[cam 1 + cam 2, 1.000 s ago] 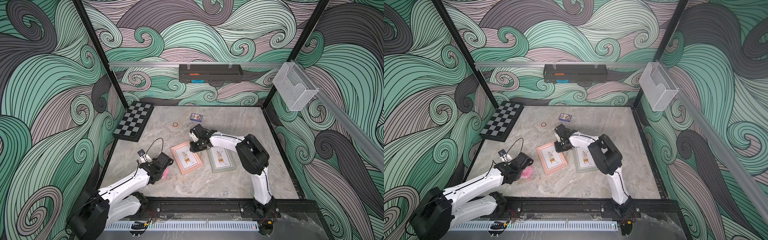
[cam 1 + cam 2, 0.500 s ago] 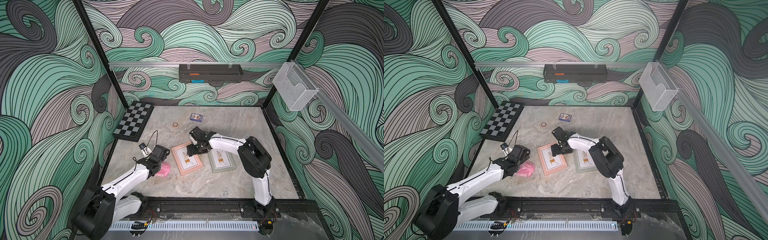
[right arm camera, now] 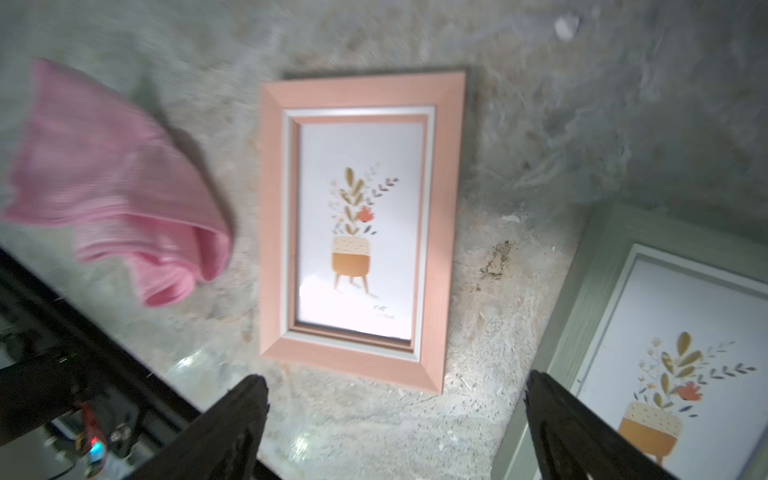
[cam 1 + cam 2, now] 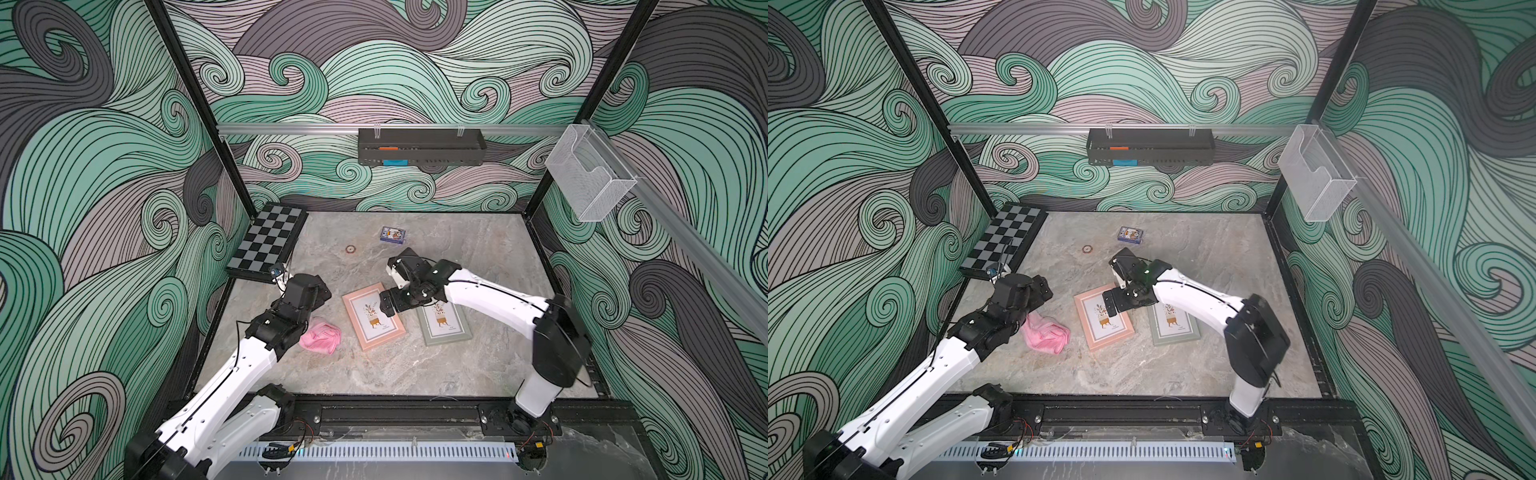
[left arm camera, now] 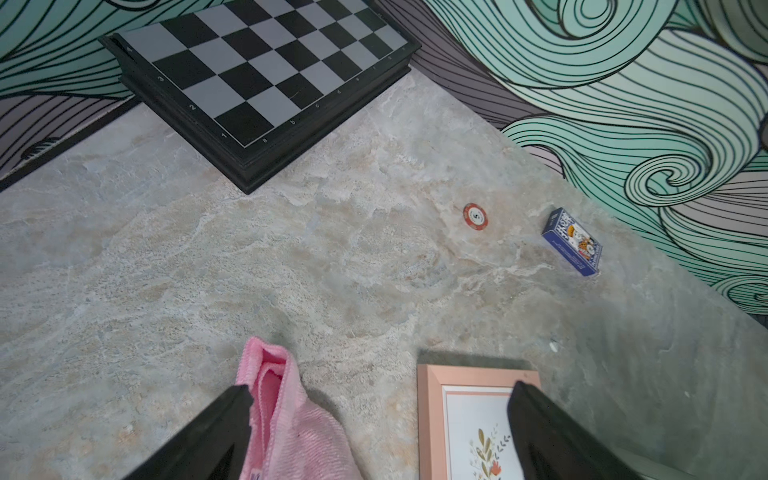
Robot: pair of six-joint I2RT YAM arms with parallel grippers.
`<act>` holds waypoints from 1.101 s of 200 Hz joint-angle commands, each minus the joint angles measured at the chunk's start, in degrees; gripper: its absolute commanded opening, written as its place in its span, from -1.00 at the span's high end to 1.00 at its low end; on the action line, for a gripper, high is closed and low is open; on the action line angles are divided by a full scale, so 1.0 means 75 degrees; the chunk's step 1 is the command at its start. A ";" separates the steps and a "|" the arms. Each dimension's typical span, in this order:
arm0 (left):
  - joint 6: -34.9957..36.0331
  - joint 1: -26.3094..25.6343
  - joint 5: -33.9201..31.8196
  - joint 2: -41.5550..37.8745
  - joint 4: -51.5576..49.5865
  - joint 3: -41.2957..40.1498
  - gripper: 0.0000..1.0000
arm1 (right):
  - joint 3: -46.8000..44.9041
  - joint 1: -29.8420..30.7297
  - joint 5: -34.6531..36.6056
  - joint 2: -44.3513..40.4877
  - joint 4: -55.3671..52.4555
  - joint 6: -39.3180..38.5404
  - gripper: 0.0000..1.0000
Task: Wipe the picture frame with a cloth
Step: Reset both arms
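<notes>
Top views: cloth (image 4: 320, 337) crumpled on desk (image 4: 374, 374), just beside pink picture frame (image 4: 372, 316), unheld.
Left wrist: left jaws wide, empty, over cloth and frame corner.
Right wrist: right jaws wide, empty, near frame.
Step, judged: cloth ungrasped. If wiping remains, the next move calls for left jaws closing on its fold.

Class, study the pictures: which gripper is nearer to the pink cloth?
Left. The left gripper hangs right beside the cloth; the right gripper sits across the pink frame from it, farther off.
</notes>
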 commanded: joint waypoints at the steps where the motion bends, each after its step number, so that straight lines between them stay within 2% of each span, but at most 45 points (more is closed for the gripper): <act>1: 0.0141 0.0061 -0.0497 -0.0396 -0.0778 0.0063 -0.97 | 0.0067 -0.0122 0.1049 -0.1447 -0.0261 -0.0964 -0.98; 15: 0.0035 0.0111 -0.1007 -0.0547 -0.0981 -0.0090 -0.97 | -0.0520 -0.0868 0.2596 -0.2232 -0.0054 -0.1545 -0.98; 33: 0.0077 0.0244 -0.1344 -0.0598 -0.0889 -0.0381 -0.97 | -0.1656 -0.2479 0.4099 -0.2815 0.0769 -0.2093 -0.98; 40: 0.0114 0.0323 -0.1377 -0.0596 -0.0719 -0.0525 -0.97 | -0.2178 -0.3138 0.4311 -0.2945 0.1318 -0.2048 -0.98; 50: 0.0400 0.0479 -0.1329 -0.0580 -0.0203 -0.0762 -0.97 | -0.2786 -0.3995 0.4136 -0.3025 0.2049 -0.1763 -0.98; 66: 0.0659 0.0828 -0.1268 -0.0452 0.0608 -0.1136 -0.97 | -0.3828 -0.4641 0.4351 -0.2865 0.3780 -0.1800 -0.98; 81: 0.0885 0.1297 -0.1168 -0.0136 0.1163 -0.1312 -0.97 | -0.4737 -0.4827 0.4173 -0.2348 0.5577 -0.2454 -0.98; 99: 0.1252 0.1926 -0.0742 0.0440 0.1439 -0.1176 -0.97 | -0.5259 -0.4893 0.4536 -0.1413 0.7113 -0.2849 -0.98; 114: 0.1524 0.2354 -0.0572 0.1056 0.1613 -0.0952 -0.97 | -0.5592 -0.5045 0.4012 -0.0834 0.8376 -0.2868 -0.98; 123: 0.1885 0.2586 -0.0322 0.1473 0.2010 -0.0905 -0.97 | -0.5535 -0.5033 0.3689 -0.0864 0.8358 -0.2795 -0.98; 133: 0.2343 0.2875 0.0131 0.1940 0.2498 -0.0856 -0.97 | -0.6055 -0.5041 0.3141 -0.0769 0.9823 -0.3289 -0.98; 153: 0.2808 0.3531 0.1135 0.2614 0.2499 -0.0312 -0.97 | -0.6910 -0.5036 0.2778 -0.1012 1.1060 -0.3404 -0.98; 168: 0.3612 0.3592 0.1294 0.2818 0.3804 -0.0525 -0.97 | -0.7554 -0.5070 0.2627 -0.1062 1.2319 -0.3440 -0.98; 180: 0.4194 0.3671 0.1618 0.2936 0.4811 -0.0850 -0.97 | -0.7531 -0.5099 0.2580 -0.1049 1.2306 -0.3411 -0.98; 194: 0.4622 0.3684 0.1362 0.3224 0.5810 -0.1255 -0.97 | -0.7470 -0.5166 0.2534 -0.1044 1.2180 -0.3338 -0.98; 208: 0.4672 0.3708 0.1147 0.3523 0.7170 -0.1754 -0.97 | -0.7412 -0.5343 0.2277 -0.1038 1.2023 -0.3188 -0.98; 220: 0.4701 0.3754 0.1173 0.3873 0.7436 -0.1731 -0.97 | -0.7391 -0.5387 0.2186 -0.1016 1.2014 -0.3171 -0.98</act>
